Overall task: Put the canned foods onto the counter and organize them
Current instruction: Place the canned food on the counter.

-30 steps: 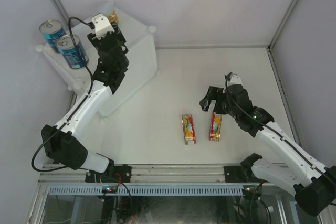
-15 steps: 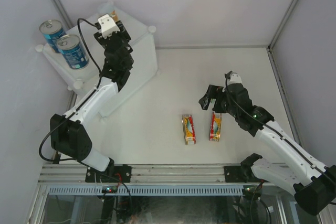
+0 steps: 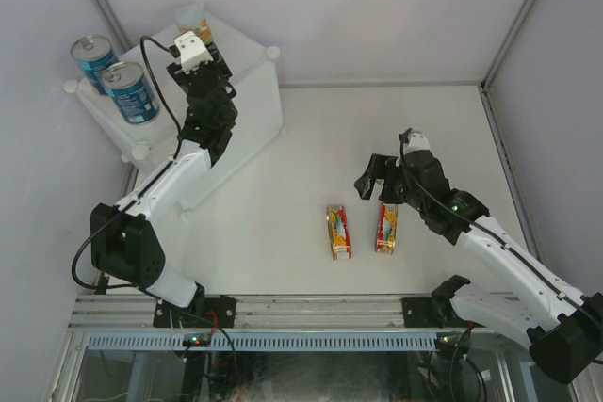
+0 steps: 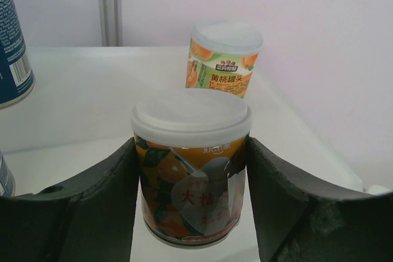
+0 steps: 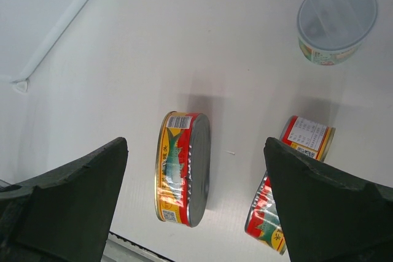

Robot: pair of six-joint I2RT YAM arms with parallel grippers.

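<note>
White-lidded orange can [image 4: 190, 170] stands on the counter [image 4: 73, 96], apparently pinched between the fingers of the left gripper [image 4: 191, 151]; 1 peach can [image 4: 222, 59] sits farther back on the counter. Off the counter, the right gripper [image 5: 195, 151] hangs spread wide above 2 oval fish tins [image 5: 184, 170].

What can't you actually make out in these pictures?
- Top view: left gripper covers the orange-labelled can it clasps.
- Left wrist view: blue-labelled can cut off by the left edge.
- Right wrist view: a finger hides part of one flat tin.
- Top view: clear-lidded small can unseen, probably under the right gripper.
</note>
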